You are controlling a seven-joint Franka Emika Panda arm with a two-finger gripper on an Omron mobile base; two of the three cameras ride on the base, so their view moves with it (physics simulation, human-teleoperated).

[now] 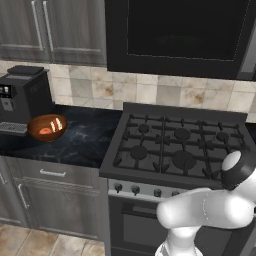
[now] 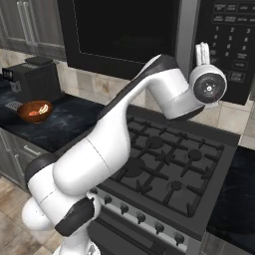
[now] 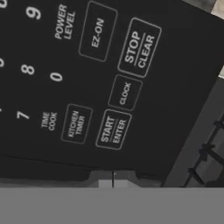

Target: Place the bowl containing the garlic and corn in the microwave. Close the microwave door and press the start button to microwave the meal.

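Gripper (image 3: 113,180) just below start button (image 3: 113,129)

Dim rendered kitchen, soft even light, no hard shadows.
Low-res and slightly soft all over; white arm (image 2: 99,149) is the brightest thing, with a faint sheen on the dark countertop (image 1: 85,137) beside the stove (image 1: 175,150). Keypad (image 3: 87,78) lettering is legible but fuzzy at its edges.

Microwave (image 3: 131,57) keypad, hand view: keys read "START ENTER" (image 3: 113,130), "CLOCK" (image 3: 125,92), "STOP CLEAR" (image 3: 139,47), "EZ-ON" (image 3: 97,31), "KITCHEN TIMER" (image 3: 76,124); legends "POWER LEVEL", "TIME COOK"; digits 9, 8, 0, 7.
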